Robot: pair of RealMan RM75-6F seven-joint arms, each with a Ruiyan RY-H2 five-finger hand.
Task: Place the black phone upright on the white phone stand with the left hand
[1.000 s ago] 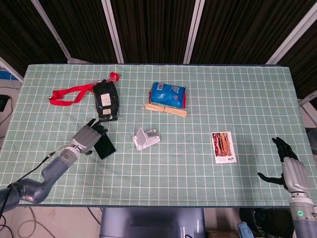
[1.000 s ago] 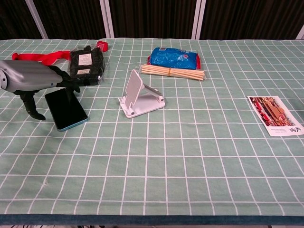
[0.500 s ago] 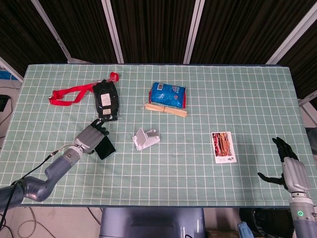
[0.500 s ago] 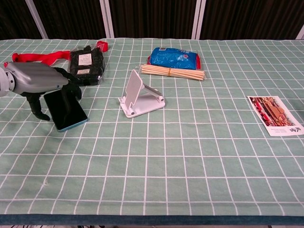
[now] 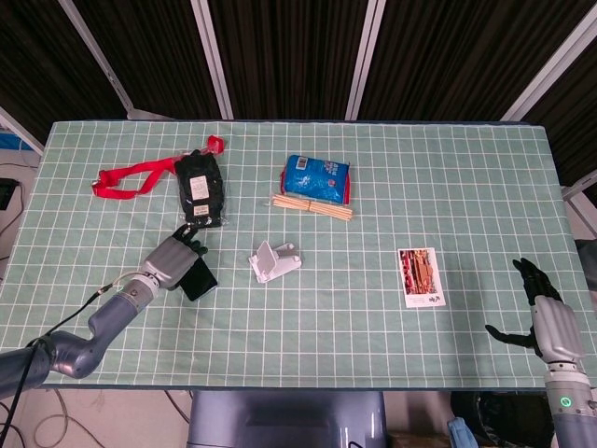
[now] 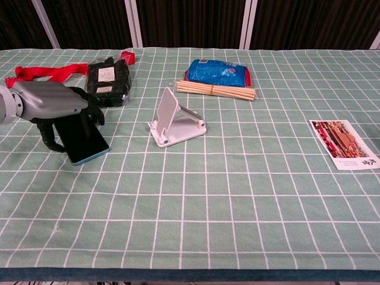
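The black phone [image 5: 200,281] [image 6: 88,142] lies flat on the green checked cloth at the left. My left hand [image 5: 173,259] [image 6: 51,101] hovers over its far end and hides that part. The thumb hangs down on the phone's left side and the fingers curl down at its right; no firm grip shows, and the phone still lies on the table. The white phone stand [image 5: 273,261] [image 6: 174,122] stands empty to the right of the phone, its backrest tilted. My right hand [image 5: 544,315] is open with fingers spread at the table's front right corner, seen only in the head view.
A black pouch [image 5: 201,189] [image 6: 108,82] and a red strap [image 5: 131,175] [image 6: 44,72] lie just behind the left hand. A blue packet [image 5: 317,177] [image 6: 218,71] and a bundle of wooden sticks [image 5: 312,207] [image 6: 217,90] sit behind the stand. A picture card [image 5: 421,277] [image 6: 344,144] lies at the right.
My left hand has lowered a little over the phone, covering more of its far end. The phone, stand and right hand have not moved.
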